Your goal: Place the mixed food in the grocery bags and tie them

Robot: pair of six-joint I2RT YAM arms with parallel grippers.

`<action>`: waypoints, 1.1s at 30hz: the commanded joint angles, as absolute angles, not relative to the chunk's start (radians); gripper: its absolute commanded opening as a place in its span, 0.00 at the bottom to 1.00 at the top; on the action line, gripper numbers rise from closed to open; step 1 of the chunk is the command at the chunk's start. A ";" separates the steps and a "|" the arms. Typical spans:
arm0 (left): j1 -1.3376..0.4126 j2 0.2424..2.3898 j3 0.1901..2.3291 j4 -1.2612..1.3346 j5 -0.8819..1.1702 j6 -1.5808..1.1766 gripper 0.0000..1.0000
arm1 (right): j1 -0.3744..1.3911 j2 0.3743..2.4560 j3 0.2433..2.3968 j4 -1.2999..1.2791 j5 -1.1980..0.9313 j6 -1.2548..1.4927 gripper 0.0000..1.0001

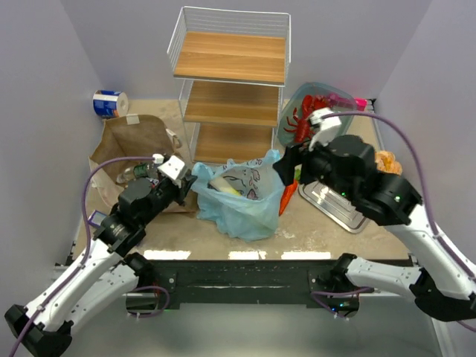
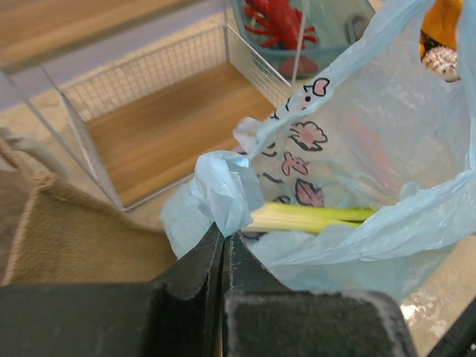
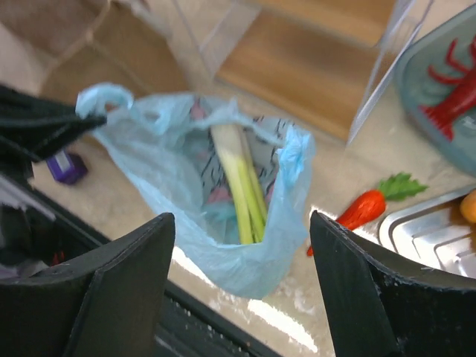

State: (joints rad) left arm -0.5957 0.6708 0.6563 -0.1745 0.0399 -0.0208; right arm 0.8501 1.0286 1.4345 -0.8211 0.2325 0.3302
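Note:
The light-blue plastic grocery bag (image 1: 239, 199) stands open at the table's middle with the green-white leek (image 3: 239, 186) lying inside it. My left gripper (image 2: 223, 235) is shut on the bag's left handle (image 2: 223, 190). My right gripper (image 3: 242, 217) hangs open above the bag's right side, with nothing between its fingers and the bag's right handle (image 3: 295, 156) loose below. The brown paper bag (image 1: 137, 145) lies at the left, behind my left arm. The red lobster (image 1: 306, 119) rests in the teal dish (image 1: 291, 104). An orange-brown bread (image 1: 387, 161) shows behind my right arm.
A wire shelf unit (image 1: 230, 82) with wooden boards stands behind the bags. A carrot (image 3: 368, 208) lies by a metal tray (image 1: 338, 204) at the right. A blue-and-white roll (image 1: 110, 103) sits at the back left. A small purple bar (image 3: 67, 167) lies near the left front edge.

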 commanded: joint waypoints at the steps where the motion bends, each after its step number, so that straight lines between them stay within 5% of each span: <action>1: -0.588 0.588 0.618 -0.087 -0.046 0.025 0.00 | 0.703 1.003 1.506 -0.789 0.247 0.308 0.75; 9: -0.587 0.594 0.611 -0.109 -0.023 0.026 0.00 | 0.295 1.178 1.237 -0.517 -0.184 0.379 0.62; 20: -0.587 0.603 0.604 -0.110 0.021 0.025 0.00 | 0.282 1.295 0.853 -0.324 -0.127 0.457 0.54; 33: -0.587 0.617 0.603 -0.113 0.029 0.017 0.00 | 0.293 1.520 0.819 -0.173 -0.137 0.494 0.54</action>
